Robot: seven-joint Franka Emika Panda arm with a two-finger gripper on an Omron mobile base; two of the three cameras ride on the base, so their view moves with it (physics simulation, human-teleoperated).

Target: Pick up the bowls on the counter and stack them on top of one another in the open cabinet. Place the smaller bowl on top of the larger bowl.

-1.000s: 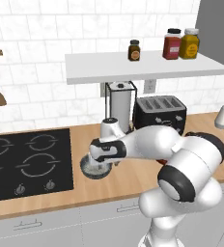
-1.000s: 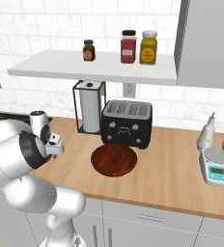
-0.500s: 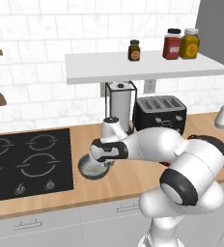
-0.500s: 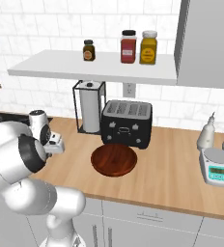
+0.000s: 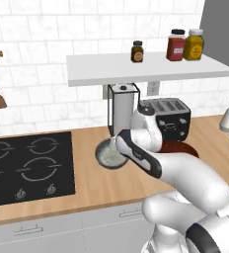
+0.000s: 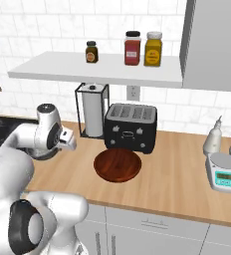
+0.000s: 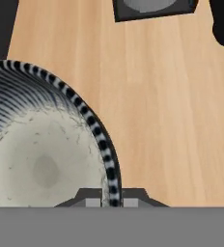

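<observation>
The smaller bowl (image 5: 108, 154), dark grey with a whitish speckled inside, hangs tilted just above the counter (image 5: 87, 185) beside the cooktop. My gripper (image 5: 118, 145) is shut on its right rim. In the hand view the striped rim of the smaller bowl (image 7: 41, 144) runs down between the two tips of the gripper (image 7: 111, 200), over the wooden counter (image 7: 162, 106). The larger bowl (image 6: 117, 165), red-brown and shallow, sits on the counter (image 6: 177, 182) in front of the toaster. In the left base view my arm hides most of the larger bowl (image 5: 184, 147).
A black toaster (image 6: 130, 127) and a paper towel holder (image 6: 92, 111) stand against the wall. The black cooktop (image 5: 25, 165) is to the left. A white shelf (image 6: 97, 73) with jars hangs above. A grey wall cabinet (image 6: 214, 42), a scale (image 6: 223, 174) and a bottle (image 6: 213, 137) are at right.
The smaller bowl has risen off the counter in my gripper and moved a little to the right. The larger bowl has stayed in place.
</observation>
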